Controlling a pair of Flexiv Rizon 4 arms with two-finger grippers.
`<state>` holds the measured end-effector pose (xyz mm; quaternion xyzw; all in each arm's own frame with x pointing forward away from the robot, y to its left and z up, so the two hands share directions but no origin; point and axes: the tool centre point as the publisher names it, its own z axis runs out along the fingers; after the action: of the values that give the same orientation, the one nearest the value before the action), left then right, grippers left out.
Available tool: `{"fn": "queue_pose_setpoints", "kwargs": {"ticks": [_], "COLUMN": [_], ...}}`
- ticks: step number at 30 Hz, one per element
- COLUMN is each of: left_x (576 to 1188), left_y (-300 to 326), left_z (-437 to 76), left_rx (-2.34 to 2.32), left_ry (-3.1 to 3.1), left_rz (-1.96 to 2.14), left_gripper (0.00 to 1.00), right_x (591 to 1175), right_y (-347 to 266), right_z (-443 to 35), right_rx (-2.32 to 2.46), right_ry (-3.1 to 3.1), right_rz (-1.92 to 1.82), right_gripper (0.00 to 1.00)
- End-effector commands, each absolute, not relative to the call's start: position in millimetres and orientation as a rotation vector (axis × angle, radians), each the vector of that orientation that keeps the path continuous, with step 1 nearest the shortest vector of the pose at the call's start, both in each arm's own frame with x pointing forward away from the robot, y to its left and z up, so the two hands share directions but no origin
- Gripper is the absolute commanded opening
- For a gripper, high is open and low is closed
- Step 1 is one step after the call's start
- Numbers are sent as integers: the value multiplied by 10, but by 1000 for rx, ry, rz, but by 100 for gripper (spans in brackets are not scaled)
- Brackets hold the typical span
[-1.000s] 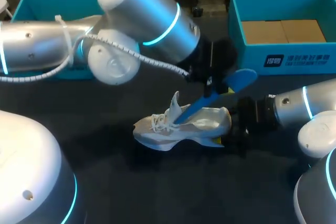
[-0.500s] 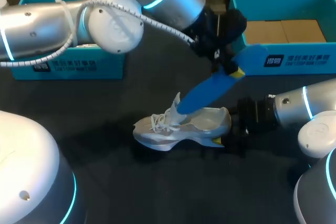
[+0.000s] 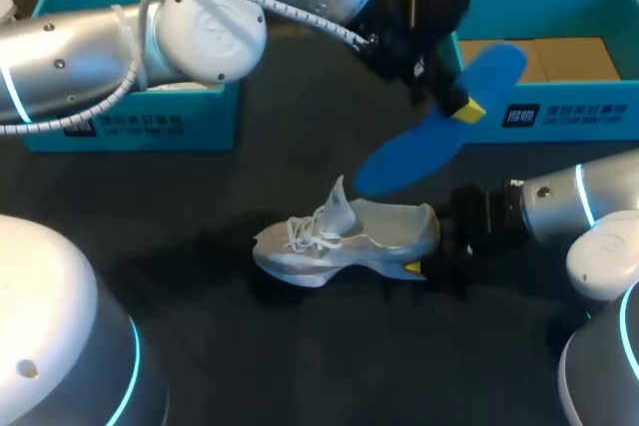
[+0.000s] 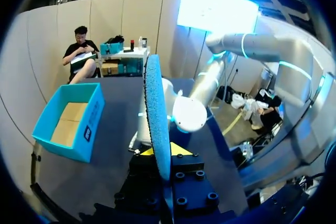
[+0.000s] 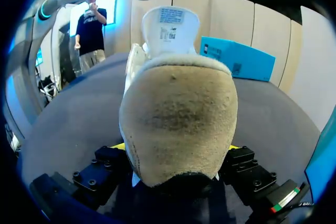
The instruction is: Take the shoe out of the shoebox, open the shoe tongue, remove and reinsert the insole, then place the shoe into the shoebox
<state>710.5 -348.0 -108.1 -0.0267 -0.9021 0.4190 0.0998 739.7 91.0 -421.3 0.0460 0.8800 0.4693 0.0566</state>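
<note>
The shoe (image 3: 344, 236), a pale cream trainer with white laces, its tongue standing straight up and a fuzzy beige heel, sits on its sole on the dark tabletop (image 3: 230, 346). The right tool (image 3: 427, 251) is clamped on its heel from both sides. The left tool (image 3: 454, 97) pinches the bright blue insole (image 3: 434, 137) near its middle, holding it in the air above the shoe, just in front of the teal shoebox (image 3: 544, 115) on the right.

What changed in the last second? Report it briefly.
The left gripper lifted the blue insole clear of the shoe, up toward the right shoebox, still gripping it. The right gripper stayed shut on the shoe's heel; the shoe did not move.
</note>
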Motion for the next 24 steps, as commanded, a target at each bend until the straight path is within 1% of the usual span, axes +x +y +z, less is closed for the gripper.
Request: {"fn": "queue_pose_setpoints", "kwargs": {"ticks": [1, 24], "left_x": [7095, 7209], "left_y": [-3482, -3660], "left_z": [-1032, -359], "left_rx": [-60, 133], "left_ry": [-2645, -2322], "left_rz": [1272, 1541], "left_gripper": [0, 0], "right_x": [7385, 7385], "right_y": [920, 920], "right_z": [-4214, -4214], "right_rx": [141, 141], "right_ry": [2671, 2671], "right_rz": [1417, 1417], "right_gripper": [0, 0]}}
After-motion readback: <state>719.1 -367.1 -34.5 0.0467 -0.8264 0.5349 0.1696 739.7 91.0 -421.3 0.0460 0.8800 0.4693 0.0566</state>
